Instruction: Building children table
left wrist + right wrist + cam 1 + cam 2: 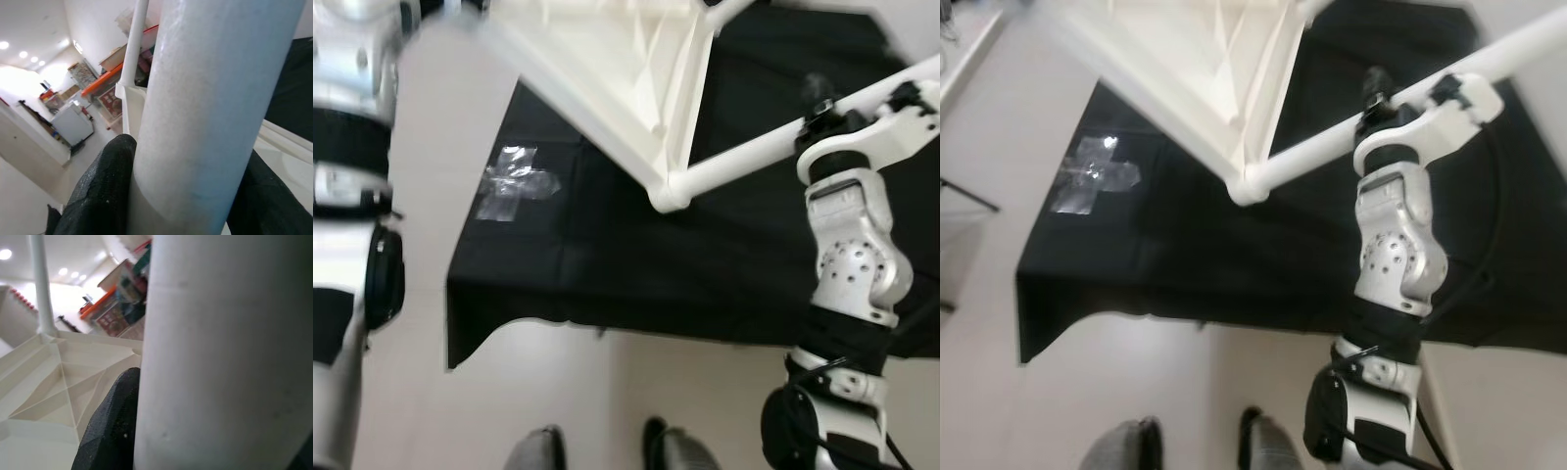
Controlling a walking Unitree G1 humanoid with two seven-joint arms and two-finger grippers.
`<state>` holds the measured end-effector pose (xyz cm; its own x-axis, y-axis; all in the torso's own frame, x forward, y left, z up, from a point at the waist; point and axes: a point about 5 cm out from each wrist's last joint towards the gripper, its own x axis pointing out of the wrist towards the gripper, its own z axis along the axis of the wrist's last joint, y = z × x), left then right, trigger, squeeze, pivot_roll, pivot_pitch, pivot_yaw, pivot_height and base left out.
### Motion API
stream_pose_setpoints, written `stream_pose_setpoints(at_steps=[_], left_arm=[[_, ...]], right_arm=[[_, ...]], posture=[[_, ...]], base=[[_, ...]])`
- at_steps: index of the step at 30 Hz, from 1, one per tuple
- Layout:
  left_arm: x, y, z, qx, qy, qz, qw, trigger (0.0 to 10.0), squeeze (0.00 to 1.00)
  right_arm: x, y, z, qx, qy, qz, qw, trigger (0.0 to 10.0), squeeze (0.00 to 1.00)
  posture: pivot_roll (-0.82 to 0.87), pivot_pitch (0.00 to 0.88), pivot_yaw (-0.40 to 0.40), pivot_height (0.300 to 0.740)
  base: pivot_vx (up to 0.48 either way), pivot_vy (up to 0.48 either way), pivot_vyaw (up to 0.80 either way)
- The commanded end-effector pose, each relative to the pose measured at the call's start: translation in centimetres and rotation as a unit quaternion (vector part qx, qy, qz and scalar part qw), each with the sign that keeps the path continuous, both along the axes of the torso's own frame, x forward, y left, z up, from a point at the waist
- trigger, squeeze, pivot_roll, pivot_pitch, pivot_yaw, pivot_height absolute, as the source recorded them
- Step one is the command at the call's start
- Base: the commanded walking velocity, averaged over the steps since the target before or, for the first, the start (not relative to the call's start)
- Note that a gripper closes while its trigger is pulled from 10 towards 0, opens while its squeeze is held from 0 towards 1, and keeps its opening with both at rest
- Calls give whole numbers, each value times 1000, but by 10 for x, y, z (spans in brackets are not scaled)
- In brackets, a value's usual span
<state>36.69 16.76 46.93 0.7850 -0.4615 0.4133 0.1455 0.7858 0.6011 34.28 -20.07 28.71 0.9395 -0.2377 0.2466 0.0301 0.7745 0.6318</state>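
Left gripper (171, 196) clamped around a white table leg (210, 112), black fingers (98, 191) on both sides. White tabletop (607, 69) held tilted, underside ribs showing, above black cloth (636, 255) on a table. Right gripper (146, 431) closed around another leg (754, 152) at right.

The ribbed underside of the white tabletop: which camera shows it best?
The right wrist view: the tabletop lies broad there, its ribs plain. Both eye views catch it blurred at the top edge. The left wrist view shows a sliver behind the leg.
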Motion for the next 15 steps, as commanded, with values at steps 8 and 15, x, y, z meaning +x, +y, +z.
stream_pose_setpoints(at_steps=[8, 15], left_arm=[[-67, -68, 105, -60, -141, -240, 959, 10000, 1000], [-63, -86, 108, -46, -109, -257, 959, 10000, 1000]], right_arm=[[32, 36, -134, 59, 305, 5, 950, 10000, 0], [38, 18, -141, 87, 319, -72, 941, 10000, 0]], posture=[[116, 260, 55, 740], [142, 273, 79, 740]], base=[[0, 0, 0], [0, 0, 0]])
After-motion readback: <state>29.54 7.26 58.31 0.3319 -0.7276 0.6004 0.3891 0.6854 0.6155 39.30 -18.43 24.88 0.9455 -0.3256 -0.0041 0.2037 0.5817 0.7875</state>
